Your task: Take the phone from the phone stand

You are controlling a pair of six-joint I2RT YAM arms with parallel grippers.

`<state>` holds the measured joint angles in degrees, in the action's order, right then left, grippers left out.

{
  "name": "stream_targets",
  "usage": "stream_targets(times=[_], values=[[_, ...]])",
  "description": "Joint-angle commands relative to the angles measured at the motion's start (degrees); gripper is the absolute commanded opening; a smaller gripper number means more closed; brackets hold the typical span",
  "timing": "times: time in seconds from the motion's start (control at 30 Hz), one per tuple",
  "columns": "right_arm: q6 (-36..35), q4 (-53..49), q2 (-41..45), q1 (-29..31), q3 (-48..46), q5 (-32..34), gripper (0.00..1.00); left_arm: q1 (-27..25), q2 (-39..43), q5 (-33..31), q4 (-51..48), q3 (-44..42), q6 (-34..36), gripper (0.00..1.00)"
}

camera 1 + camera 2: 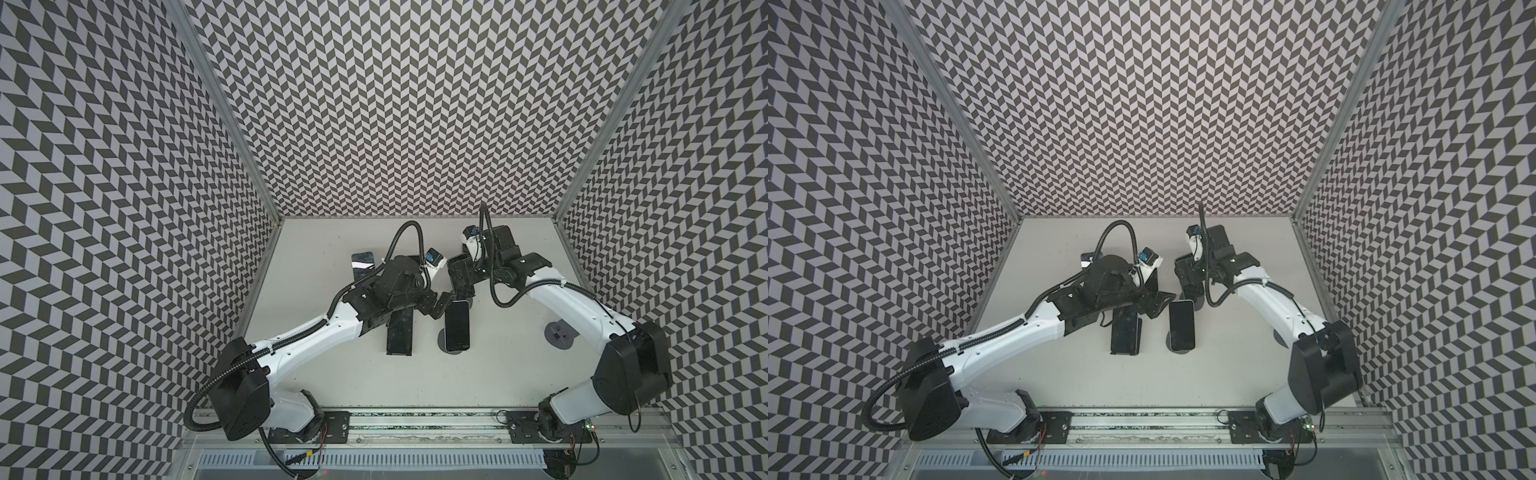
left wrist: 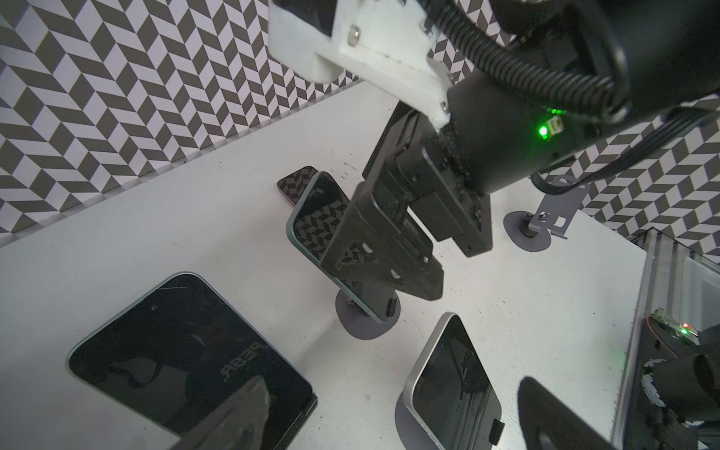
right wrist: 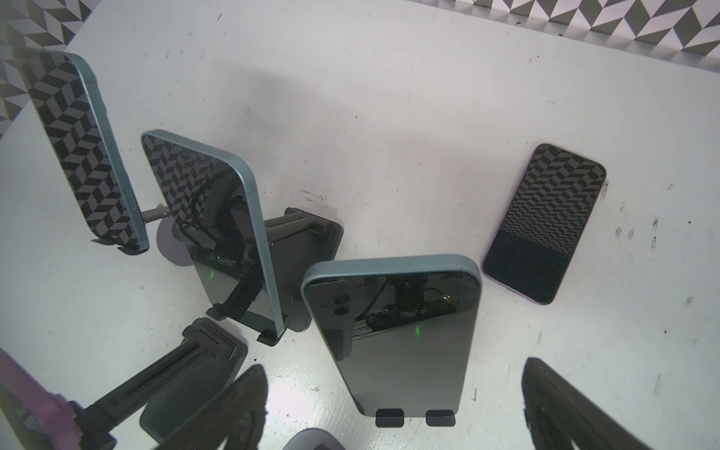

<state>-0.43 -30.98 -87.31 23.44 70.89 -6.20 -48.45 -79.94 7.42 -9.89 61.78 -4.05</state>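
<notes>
Several phones stand on stands. A teal-edged phone (image 3: 393, 343) (image 2: 315, 218) leans on a grey disc stand (image 2: 362, 327). My right gripper (image 3: 393, 413) (image 1: 459, 282) hangs open just above it, a finger on each side and not touching it. A silver-edged phone (image 1: 457, 326) (image 1: 1182, 326) (image 2: 456, 385) rests on another grey stand. My left gripper (image 2: 393, 420) (image 1: 438, 307) is open beside its top end and holds nothing. A larger dark phone (image 1: 400, 336) (image 2: 187, 350) sits on a black stand, partly under the left arm.
A purple phone (image 3: 545, 226) (image 2: 300, 177) lies flat on the table behind the teal one. Another phone (image 1: 363, 264) (image 3: 82, 156) stands at the back left. An empty grey stand (image 1: 559, 332) (image 2: 545, 218) is at the right. Patterned walls close in three sides.
</notes>
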Motion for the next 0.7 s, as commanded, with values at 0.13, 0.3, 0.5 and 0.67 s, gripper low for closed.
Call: stream_targets(times=[0.13,0.3,0.5,0.67], values=[[-2.0,1.0,-1.1,-0.2,1.2,0.3,0.98,0.0,-0.5,2.9,0.9,0.5,3.1,0.99],[-2.0,0.7,-1.4,-0.2,1.2,0.3,0.98,-0.2,-1.3,2.9,1.4,0.8,3.8,0.99],[-1.9,0.9,-1.5,-0.2,1.3,0.5,0.98,-0.5,-2.7,2.7,1.5,2.2,4.4,0.99],[-2.0,0.5,-1.3,-0.2,1.3,0.8,0.98,-1.3,-3.7,1.8,0.7,3.6,4.5,0.99]])
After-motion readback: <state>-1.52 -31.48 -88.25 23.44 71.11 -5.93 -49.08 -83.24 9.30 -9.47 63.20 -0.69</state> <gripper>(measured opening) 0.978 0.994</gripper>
